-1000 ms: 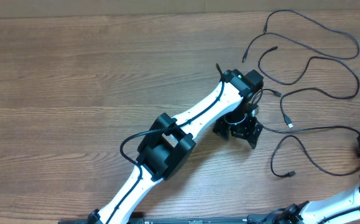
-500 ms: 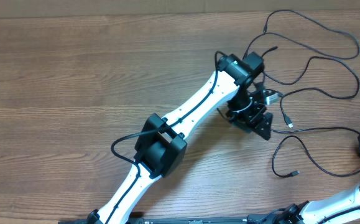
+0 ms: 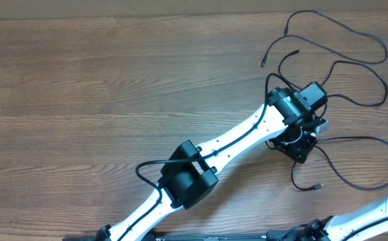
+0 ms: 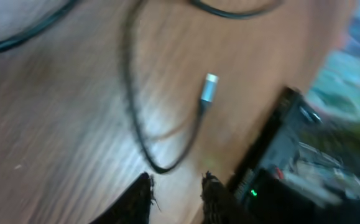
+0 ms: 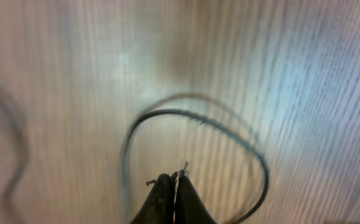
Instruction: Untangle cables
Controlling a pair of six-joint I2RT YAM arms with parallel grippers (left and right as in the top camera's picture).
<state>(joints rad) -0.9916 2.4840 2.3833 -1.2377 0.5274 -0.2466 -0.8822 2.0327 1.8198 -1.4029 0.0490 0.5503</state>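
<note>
The cables [image 3: 354, 138] lie loose on the right part of the wooden bench [image 3: 80, 80], as thin black loops that cross one another in several places. One small plug end [image 3: 263, 64] points to the left at the upper edge of the heap. Another [image 3: 317, 185] lies lower, near the front. The left arm [image 3: 240, 137] reaches in a slant from the lower left. Its black head stands over the left edge of the loops and hides a part of them from above.

In the left wrist view, which is blurred, the two dark fingers [image 4: 139, 200] of the left jaws are spread, with a clear gap between them. A bend of cable [image 4: 161, 167] lies just before this gap, very near the left finger tip; I cannot tell if it touches. The same strand runs up to a silver plug [image 4: 209, 87] that lies flat on the wood. At the right there is a dark box [image 4: 273, 155] with a small green light.

From above, the right arm [image 3: 374, 214] shows only at the lower right corner, and its jaws are out of that picture. In the right wrist view the right jaws are pressed together. A cable [image 5: 192, 114] makes a wide arch around the tips. Whether a strand is pinched between them, I cannot tell.
</note>
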